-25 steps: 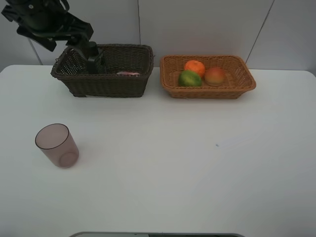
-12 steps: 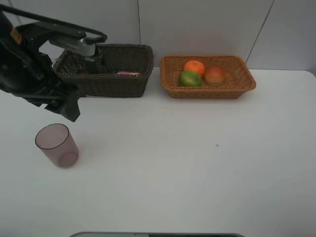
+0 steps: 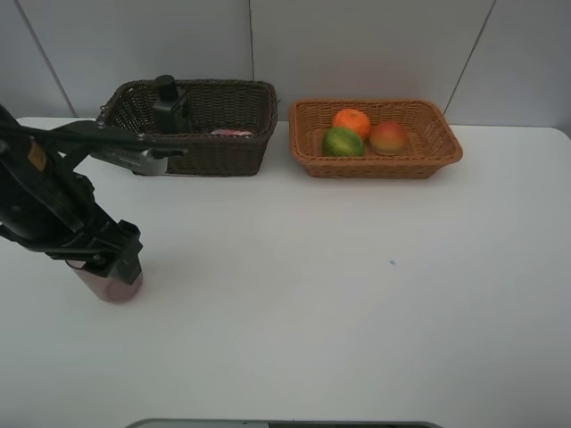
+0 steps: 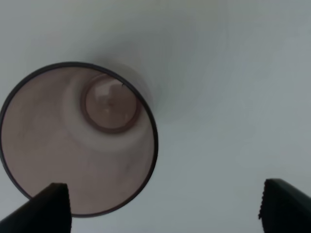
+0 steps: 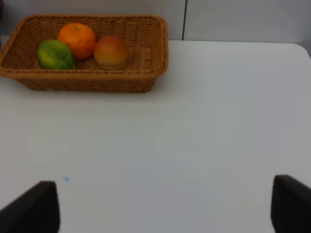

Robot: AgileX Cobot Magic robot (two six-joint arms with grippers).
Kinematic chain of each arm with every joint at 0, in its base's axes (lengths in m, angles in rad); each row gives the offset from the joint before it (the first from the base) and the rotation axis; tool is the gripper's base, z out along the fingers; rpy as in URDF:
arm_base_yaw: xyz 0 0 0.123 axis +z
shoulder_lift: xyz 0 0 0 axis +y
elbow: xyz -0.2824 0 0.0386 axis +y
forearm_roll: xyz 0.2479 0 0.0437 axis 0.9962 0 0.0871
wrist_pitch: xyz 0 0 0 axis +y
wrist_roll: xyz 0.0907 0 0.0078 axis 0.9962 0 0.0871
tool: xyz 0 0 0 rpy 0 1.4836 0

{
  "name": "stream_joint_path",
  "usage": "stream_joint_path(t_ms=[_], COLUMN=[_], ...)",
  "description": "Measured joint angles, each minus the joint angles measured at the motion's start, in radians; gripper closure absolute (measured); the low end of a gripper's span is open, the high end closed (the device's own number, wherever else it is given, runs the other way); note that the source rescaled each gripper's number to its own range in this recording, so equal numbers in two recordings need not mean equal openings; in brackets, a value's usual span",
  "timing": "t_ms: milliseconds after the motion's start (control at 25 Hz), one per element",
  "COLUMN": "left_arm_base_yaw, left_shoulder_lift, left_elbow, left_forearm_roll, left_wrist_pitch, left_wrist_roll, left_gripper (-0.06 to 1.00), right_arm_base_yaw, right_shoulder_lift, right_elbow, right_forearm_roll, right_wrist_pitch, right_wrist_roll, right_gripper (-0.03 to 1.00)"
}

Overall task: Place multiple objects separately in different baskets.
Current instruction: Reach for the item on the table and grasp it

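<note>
Open left pincer (image 4: 163,206) above upright mauve cup (image 4: 77,138) on table (image 4: 233,73).

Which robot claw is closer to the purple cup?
The left claw. It hangs open right above the mauve cup, not gripping it. The right claw is open over bare table, across from the fruit basket, far away.

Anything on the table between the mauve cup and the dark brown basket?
Only the left arm crosses above it; between the mauve cup and the dark brown basket the table looks bare in the exterior high view.
</note>
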Motion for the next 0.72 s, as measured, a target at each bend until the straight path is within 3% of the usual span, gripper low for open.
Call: stream_joint_path(t_ms=[720], left_arm_base_yaw=[0.000], left_shoulder_lift=[0.193], left_elbow=[0.004], left_forearm_roll=[0.000], left_wrist_pitch=[-0.135], left_wrist_roll=[-0.015], left_gripper=[-0.05], right_arm_base_yaw=[0.000], right_shoulder_lift=[0.000], right_elbow=[0.000], right_forearm_roll=[0.000], right_wrist_pitch=[0.000], right_wrist_roll=[0.000], right_gripper=[0.11])
